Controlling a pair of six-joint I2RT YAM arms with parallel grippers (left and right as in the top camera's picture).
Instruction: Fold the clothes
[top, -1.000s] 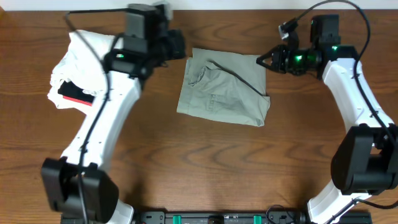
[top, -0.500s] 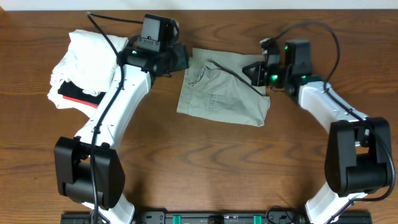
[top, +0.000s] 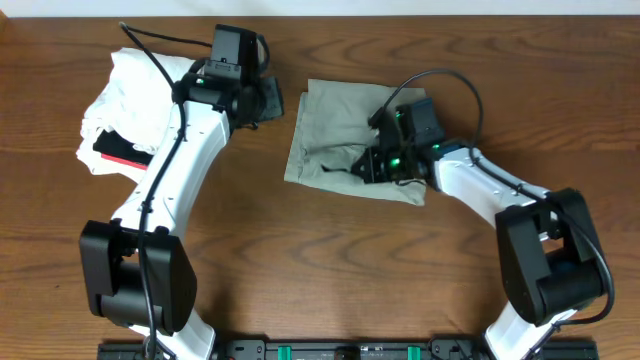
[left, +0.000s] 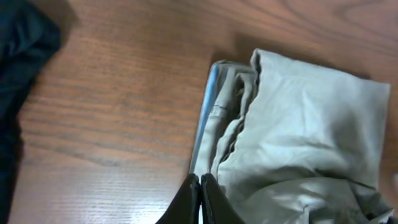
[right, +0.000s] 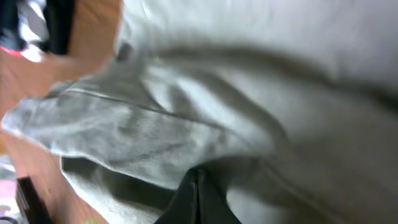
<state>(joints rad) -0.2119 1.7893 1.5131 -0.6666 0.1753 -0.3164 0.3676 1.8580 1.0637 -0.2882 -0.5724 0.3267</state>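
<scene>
Plainly, the large khaki grey-green garment of thin, wrinkly cloth lies as a rough folded rectangle on the brown wooden table. The heap of white garments and the black garment with a red stripe sit well off its left edge. Our left gripper is pinched fully closed with nothing between its tips, high above the table just off the garment's upper left edge. Our right gripper is likewise closed, low over the garment's lower right part. We cannot tell whether a thin fold is caught in it.

We judge the main risk to be dragging. Closed tips that press into such soft cloth and slide could rumple the stacked layers or pull the fold open.

The left wrist view shows those layers and a pale seam along the left edge, which the overhead view flattens. The right wrist view, though blurred, shows raised ridges of cloth under the tips. Only the overhead view gives the garment's whole outline.
</scene>
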